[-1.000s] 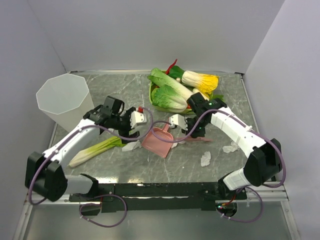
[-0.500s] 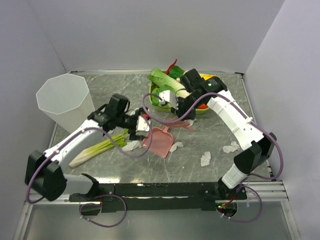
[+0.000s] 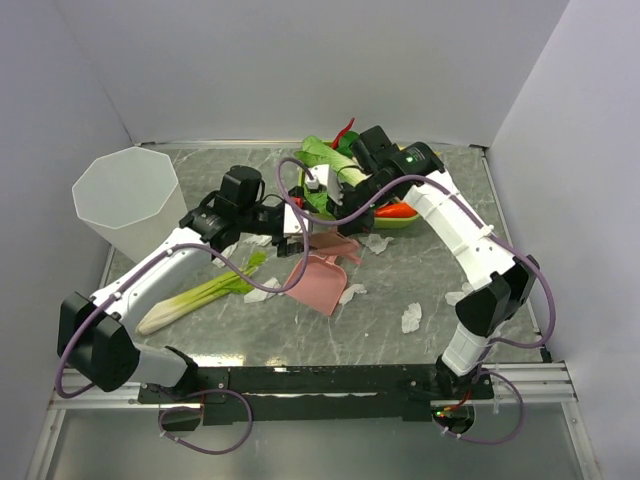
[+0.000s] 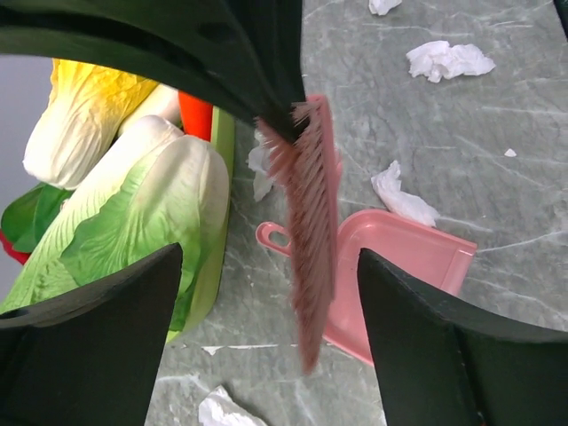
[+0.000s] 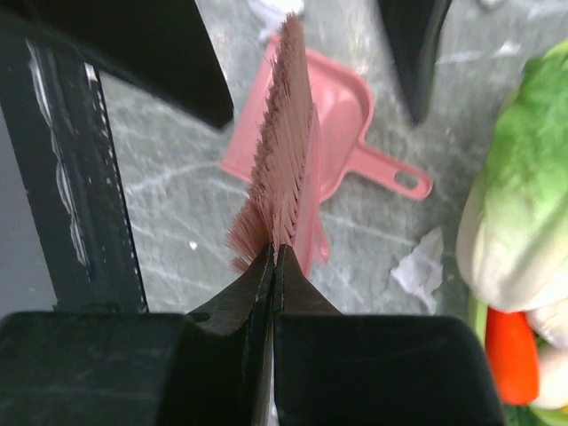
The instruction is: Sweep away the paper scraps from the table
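The right jaws are clamped together on the back of the pink brush (image 5: 284,133), which hangs over the bench (image 3: 230,335), high above the pink dustpan (image 3: 318,285). As far as I can judge, the bristles do not touch the surface. The left jaws stand wide apart and hold nothing. They hover just beside the brush, high above the looped dustpan handle (image 4: 273,236). The paper scraps (image 3: 411,318) lie scattered on the bench. One lies against the side of the dustpan, one near its left side, one near the green tray (image 3: 395,221) and two well apart toward the right edge. I judge them to be very light, soft and crumpled, so they will slide or roll at the smallest push, and a quick stroke may flick them away. It seems better not to pinch them but to push them with slow, low strokes of the bristles. The dustpan looks stiff and light and may slip on the smooth slab, so the left jaws could take it by the handle to keep it steady. Around the work there are toy vegetables (image 4: 133,213) piled in the tray just behind the brush. A leek (image 3: 200,297) lies at the left with a scrap beside it, and a white bucket (image 3: 125,200) stands further left. The crowded tray and the two arms so near each other leave little room to swing the brush.
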You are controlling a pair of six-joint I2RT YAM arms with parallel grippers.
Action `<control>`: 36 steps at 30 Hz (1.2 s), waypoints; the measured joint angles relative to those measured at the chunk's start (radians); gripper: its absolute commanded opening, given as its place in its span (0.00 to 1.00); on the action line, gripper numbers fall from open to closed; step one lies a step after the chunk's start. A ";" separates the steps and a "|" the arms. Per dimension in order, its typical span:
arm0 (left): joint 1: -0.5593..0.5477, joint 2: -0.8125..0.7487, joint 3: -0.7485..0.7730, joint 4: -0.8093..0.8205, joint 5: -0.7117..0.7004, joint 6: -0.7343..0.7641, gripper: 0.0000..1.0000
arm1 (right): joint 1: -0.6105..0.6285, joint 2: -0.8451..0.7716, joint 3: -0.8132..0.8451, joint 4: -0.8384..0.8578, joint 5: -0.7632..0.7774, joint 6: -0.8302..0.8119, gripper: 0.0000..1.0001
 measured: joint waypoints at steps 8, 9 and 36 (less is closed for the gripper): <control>-0.008 0.098 0.156 -0.145 0.029 0.031 0.28 | 0.014 0.007 0.081 0.013 -0.047 0.017 0.00; -0.008 0.123 0.190 -0.168 0.033 0.045 0.19 | 0.015 0.014 0.087 0.013 -0.053 0.031 0.00; 0.249 0.076 0.217 0.126 0.505 -0.824 0.01 | -0.262 -0.373 -0.539 0.869 -0.405 0.603 0.98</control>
